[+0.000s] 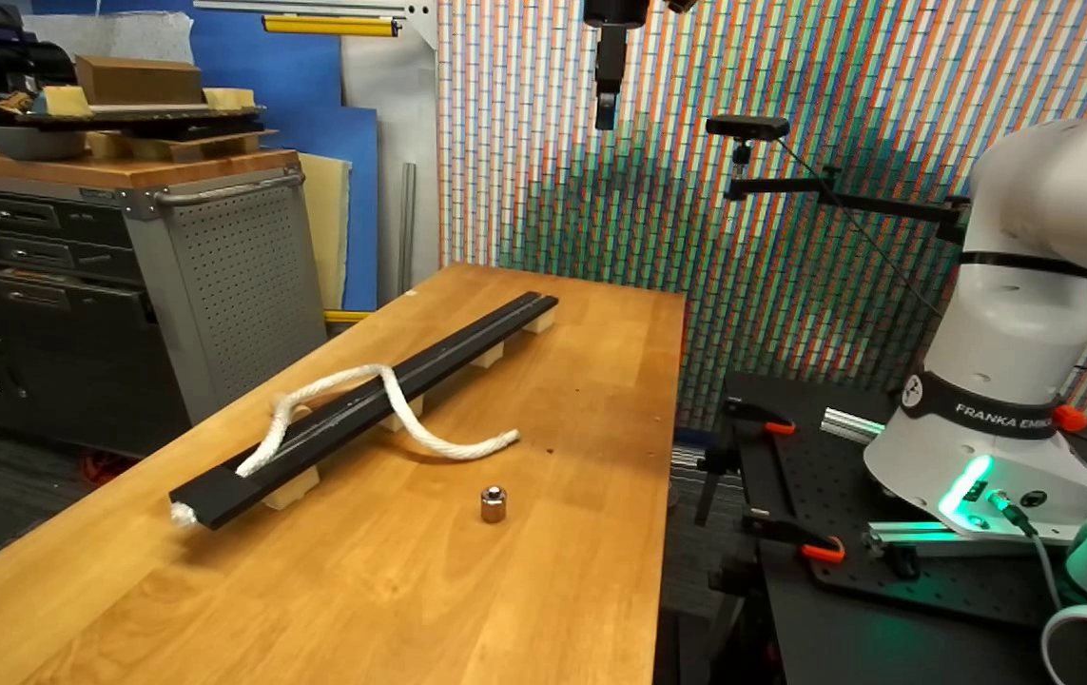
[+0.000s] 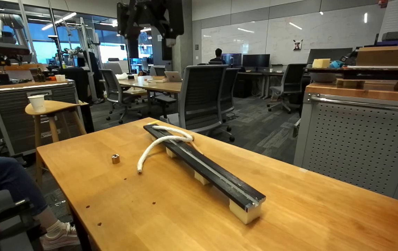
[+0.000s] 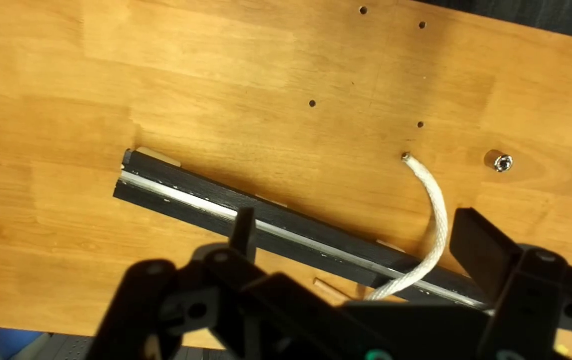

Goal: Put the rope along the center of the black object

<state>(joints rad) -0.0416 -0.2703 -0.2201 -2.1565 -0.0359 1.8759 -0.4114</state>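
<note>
The white rope (image 1: 453, 450) lies in a loose curve over the long black bar (image 1: 467, 342), which has a pale groove along its middle. In both exterior views the rope (image 2: 149, 149) loops off the bar's (image 2: 204, 163) far side, crosses back over it and ends on the table. A frayed white tuft (image 1: 184, 515) shows at one bar end. In the wrist view, the rope (image 3: 440, 215) crosses the bar (image 3: 190, 186) between the fingers' lines of sight; its loop is hidden behind the gripper. My gripper (image 3: 355, 220) is open and empty, high above the table (image 1: 607, 114), (image 2: 150, 54).
Pale blocks (image 2: 246, 212) hold the bar above the wooden table (image 1: 467, 609). A small metal cylinder (image 1: 494, 506) stands near the rope's free end. A thin wooden stick (image 3: 331, 290) lies beside the bar. A tool cabinet (image 1: 229, 276) stands beyond the table.
</note>
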